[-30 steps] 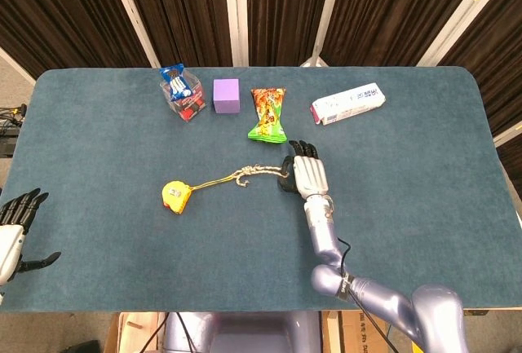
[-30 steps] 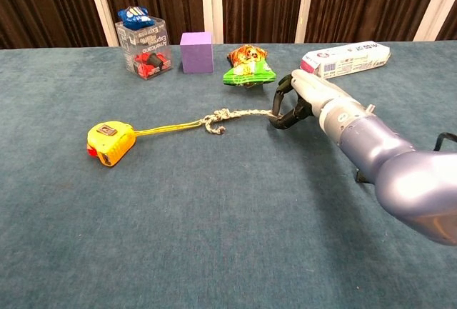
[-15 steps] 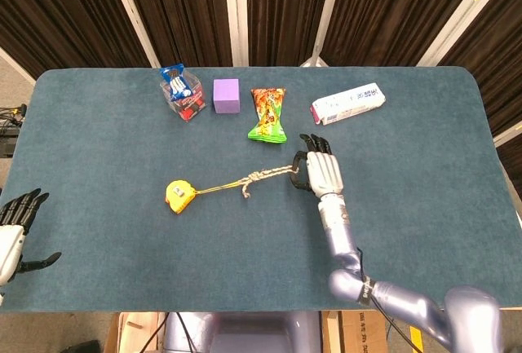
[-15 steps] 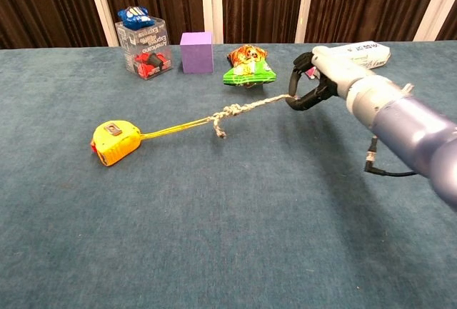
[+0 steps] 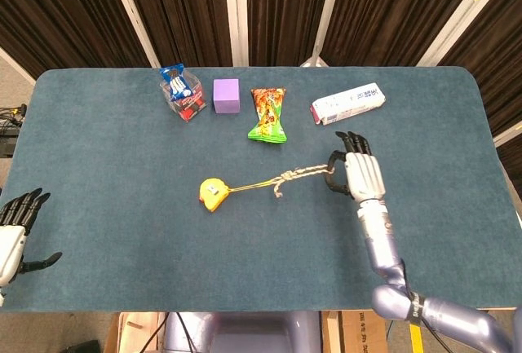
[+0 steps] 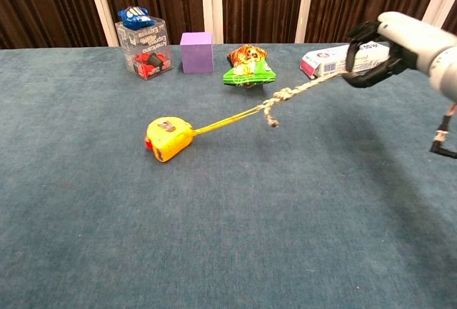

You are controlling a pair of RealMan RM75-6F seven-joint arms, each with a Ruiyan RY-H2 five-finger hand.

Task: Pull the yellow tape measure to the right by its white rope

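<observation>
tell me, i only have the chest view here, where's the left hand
Observer: The left hand sits at the table's near left edge in the head view, holding nothing, its fingers apart.
Operator: is the right hand past the white packet yet
Observer: From above, no: the right hand is nearer the robot than the white packet, with bare table between them.
Operator: where does the tape measure lie relative to the purple cube
Observer: From above, the yellow tape measure lies nearer the robot than the purple cube, almost directly in line with it. The white rope runs right from the tape measure to the right hand.
</observation>
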